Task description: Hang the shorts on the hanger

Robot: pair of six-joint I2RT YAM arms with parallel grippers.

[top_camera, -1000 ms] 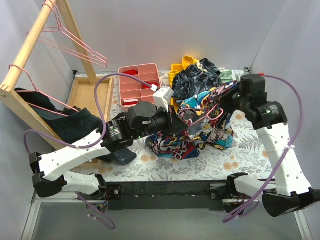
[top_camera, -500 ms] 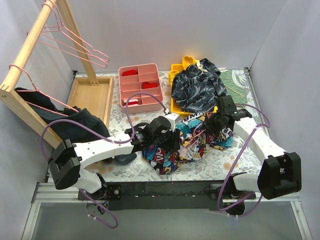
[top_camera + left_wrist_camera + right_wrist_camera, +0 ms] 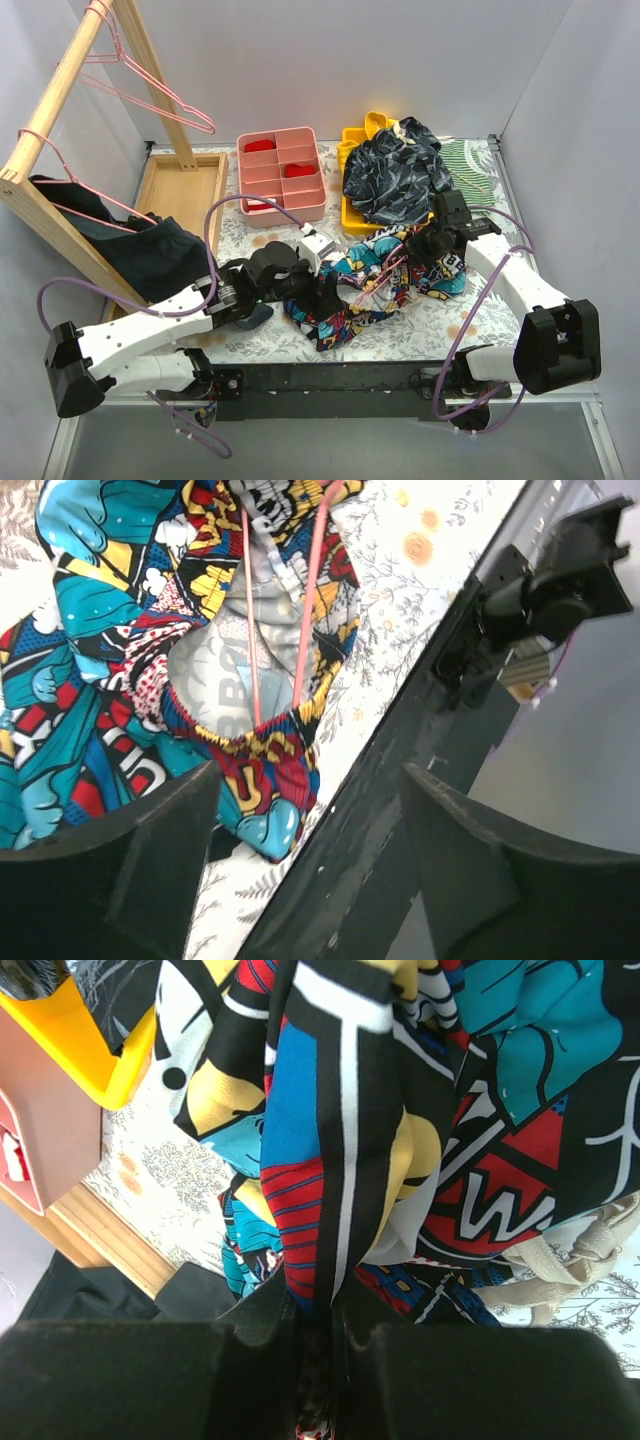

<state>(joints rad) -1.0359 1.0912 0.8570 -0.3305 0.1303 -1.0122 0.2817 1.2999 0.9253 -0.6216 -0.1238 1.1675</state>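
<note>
The comic-print shorts (image 3: 385, 285) lie bunched on the floral tablecloth in front of the yellow tray. A pink wire hanger (image 3: 312, 610) runs into their waistband opening, its two wires showing against the grey lining. In the top view the hanger (image 3: 383, 280) shows as a thin pink line across the cloth. My left gripper (image 3: 328, 292) stands open just left of the shorts, near the table's front edge. In its wrist view the left gripper (image 3: 310, 860) has nothing between its fingers. My right gripper (image 3: 418, 248) is at the shorts' far right side. The right gripper (image 3: 320, 1350) is shut on a fold of the shorts (image 3: 330, 1160).
A wooden rail frame (image 3: 60, 130) stands at the left with pink hangers (image 3: 150, 95) and a dark garment (image 3: 150, 250) on it. Behind are a wooden tray (image 3: 185, 195), a pink compartment tray (image 3: 282, 175) and a yellow tray (image 3: 352, 145) holding a navy patterned garment (image 3: 395, 170).
Both arms came down from a raised pose and the shorts now rest on the table. The left gripper opened, let go of the shorts and drew back to the left.
</note>
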